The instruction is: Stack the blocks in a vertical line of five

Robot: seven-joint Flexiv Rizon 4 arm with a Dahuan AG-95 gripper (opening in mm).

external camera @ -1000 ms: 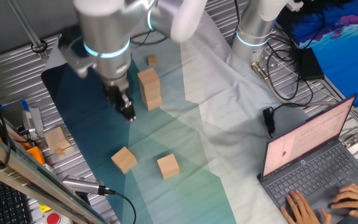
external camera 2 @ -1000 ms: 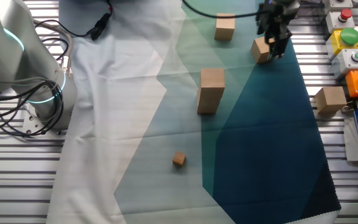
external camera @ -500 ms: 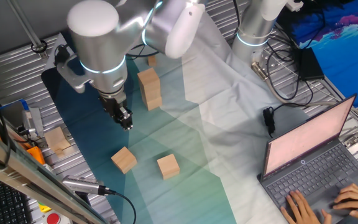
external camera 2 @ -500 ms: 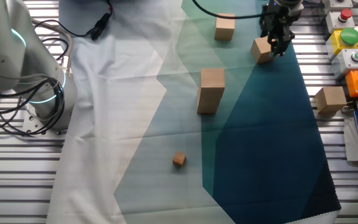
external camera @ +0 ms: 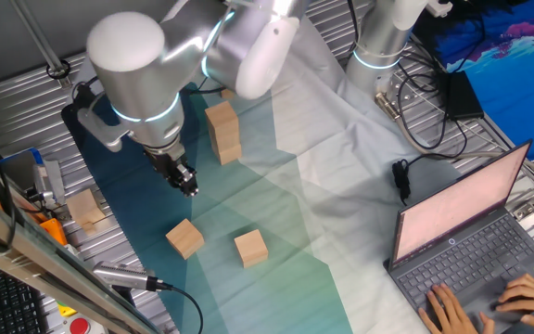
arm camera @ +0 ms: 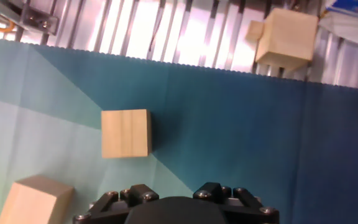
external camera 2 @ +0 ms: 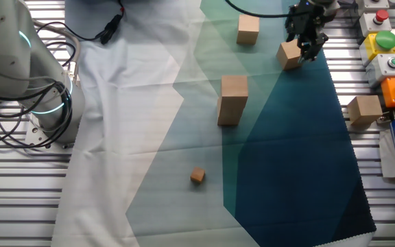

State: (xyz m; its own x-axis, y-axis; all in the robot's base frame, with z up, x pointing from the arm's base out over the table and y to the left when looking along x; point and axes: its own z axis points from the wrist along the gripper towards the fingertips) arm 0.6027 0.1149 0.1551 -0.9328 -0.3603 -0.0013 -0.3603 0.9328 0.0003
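Two loose blocks near gripper (external camera: 189, 185); nearer block (arm camera: 125, 133) lies ahead-left of jaws, other block (arm camera: 34, 199) further left. Faces skewed slightly. Jaw opening: cannot tell, nothing held.

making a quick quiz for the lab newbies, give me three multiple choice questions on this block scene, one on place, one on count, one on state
1. Where does the pale wooden cube outside the cloth lie?
A. on the ridged metal table top
B. on the laptop
C. on top of the stack

2. How many light-tan wooden cubes form the stack?
A. two
B. four
C. five

3. What is the black two-finger end effector doing?
A. carrying a cube
B. hanging empty above the blue-green cloth
C. pressing the stack

Answers:
1 A, it sits on the bare metal beside the cloth edge.
2 A, the column is two cubes tall, while three more cubes lie loose on the cloth.
3 B, nothing shows between its fingers in either fixed view.
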